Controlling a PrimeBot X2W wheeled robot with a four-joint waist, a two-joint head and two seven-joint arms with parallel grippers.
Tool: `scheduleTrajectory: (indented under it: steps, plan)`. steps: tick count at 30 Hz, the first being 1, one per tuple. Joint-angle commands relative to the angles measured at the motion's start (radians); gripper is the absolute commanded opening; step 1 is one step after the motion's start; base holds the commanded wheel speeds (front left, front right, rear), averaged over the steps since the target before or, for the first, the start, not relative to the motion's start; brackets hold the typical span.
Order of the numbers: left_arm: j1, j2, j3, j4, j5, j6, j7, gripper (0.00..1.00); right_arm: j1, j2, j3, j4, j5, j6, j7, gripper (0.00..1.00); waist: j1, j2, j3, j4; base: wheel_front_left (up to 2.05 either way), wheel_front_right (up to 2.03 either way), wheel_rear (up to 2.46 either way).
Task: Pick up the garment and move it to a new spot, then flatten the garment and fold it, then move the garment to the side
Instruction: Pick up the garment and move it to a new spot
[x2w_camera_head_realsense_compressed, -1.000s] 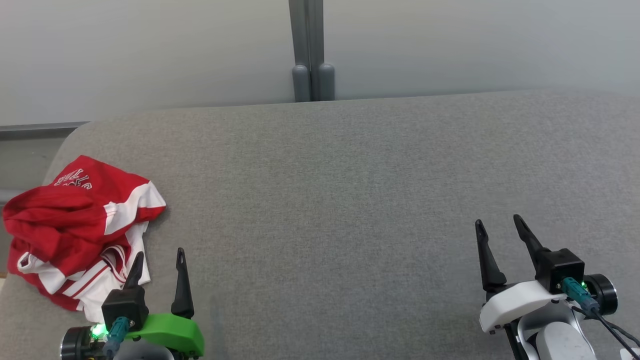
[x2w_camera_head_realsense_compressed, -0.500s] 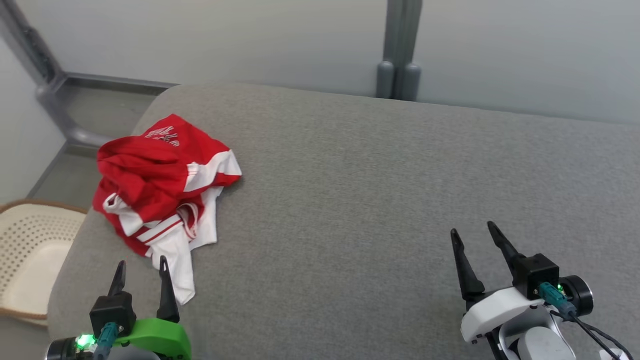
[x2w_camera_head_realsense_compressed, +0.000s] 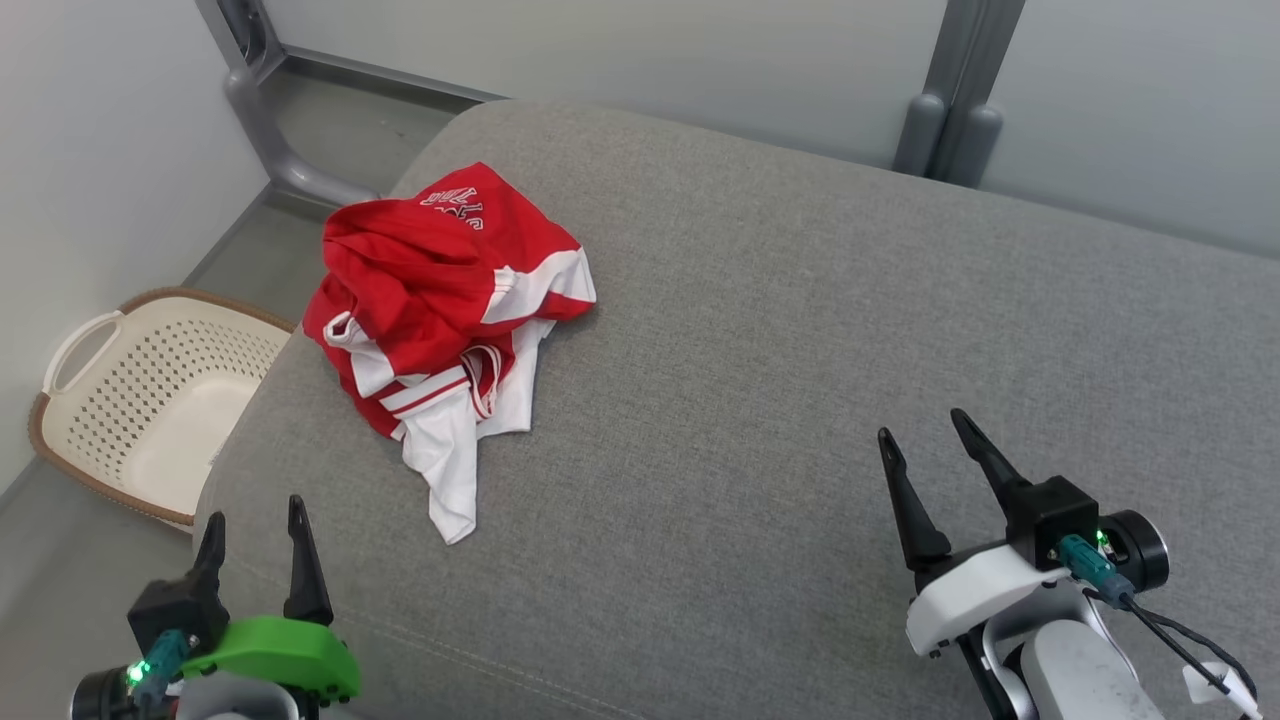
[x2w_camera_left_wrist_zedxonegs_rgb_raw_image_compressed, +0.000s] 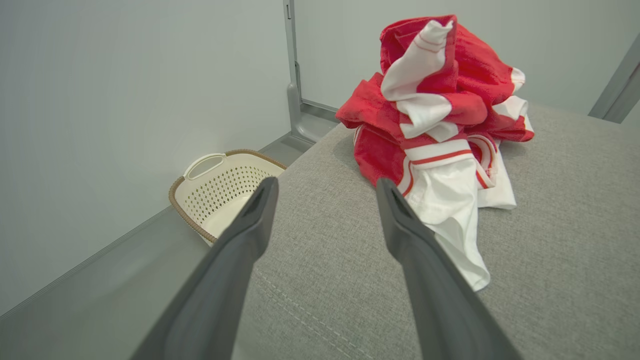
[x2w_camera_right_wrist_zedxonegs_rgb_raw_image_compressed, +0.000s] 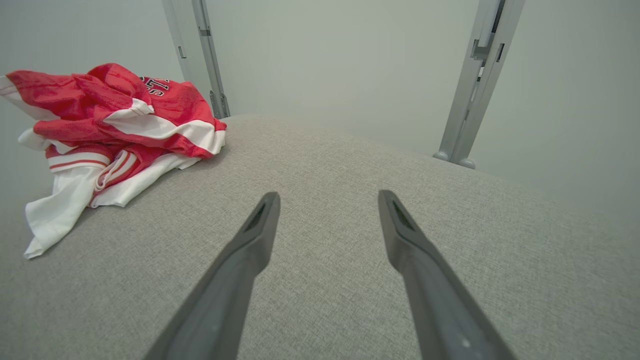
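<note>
One crumpled red-and-white garment (x2w_camera_head_realsense_compressed: 450, 290) lies heaped near the far left corner of one grey woven cushion (x2w_camera_head_realsense_compressed: 780, 330). One cream perforated basket (x2w_camera_head_realsense_compressed: 160, 360) with a brown rim sits on the floor beside it. The left gripper (x2w_camera_head_realsense_compressed: 254, 510) and right gripper (x2w_camera_head_realsense_compressed: 921, 425), tapered dark fingers spread, hold nothing

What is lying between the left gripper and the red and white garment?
Only bare grey cushion. In the head view, nothing lies on the stretch between the open left gripper and the garment.
</note>
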Motion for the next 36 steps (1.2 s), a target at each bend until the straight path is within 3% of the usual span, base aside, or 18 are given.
scheduleTrajectory:
  steps: [1,8,14,26,27,28,36]
  plan:
    - [-0.037,0.004,0.002,0.012,-0.026,-0.016,-0.001,1.0,-0.02,-0.014,0.004,-0.007,-0.002,0.0,-0.003,1.0,-0.0001,0.0,0.058,-0.032,0.0,0.0,0.0]
    - [-0.208,0.009,0.052,0.069,-0.063,-0.069,-0.001,1.0,-0.067,-0.064,0.018,-0.019,0.008,0.0,-0.003,1.0,-0.0001,0.0,0.164,-0.108,0.0,0.0,0.0]
    - [-0.374,0.059,0.074,0.164,-0.082,-0.094,-0.001,1.0,-0.108,-0.096,0.035,-0.03,0.015,0.0,-0.003,1.0,-0.0001,0.0,0.234,-0.176,0.0,0.0,0.0]
    - [-0.589,0.149,0.069,0.56,-0.102,-0.092,0.016,1.0,-0.135,-0.097,0.041,-0.012,0.027,0.0,-0.003,1.0,-0.0001,0.0,0.281,-0.267,0.0,0.0,0.0]
    - [-0.597,0.152,0.069,0.585,-0.105,-0.092,0.016,0.23,-0.135,-0.095,0.038,-0.01,0.029,0.0,-0.003,1.0,-0.0001,0.0,0.279,-0.271,0.0,0.0,0.0]
    - [-0.603,0.154,0.065,0.611,-0.106,-0.093,0.016,0.0,-0.135,-0.093,0.039,-0.009,0.029,0.0,-0.003,1.0,-0.0001,0.0,0.274,-0.276,0.0,0.0,0.0]
    - [-0.662,0.186,0.023,0.606,-0.079,-0.099,-0.002,0.0,-0.093,-0.059,0.005,-0.007,0.036,0.0,-0.003,1.0,-0.0001,0.0,0.195,-0.309,0.0,0.0,0.0]
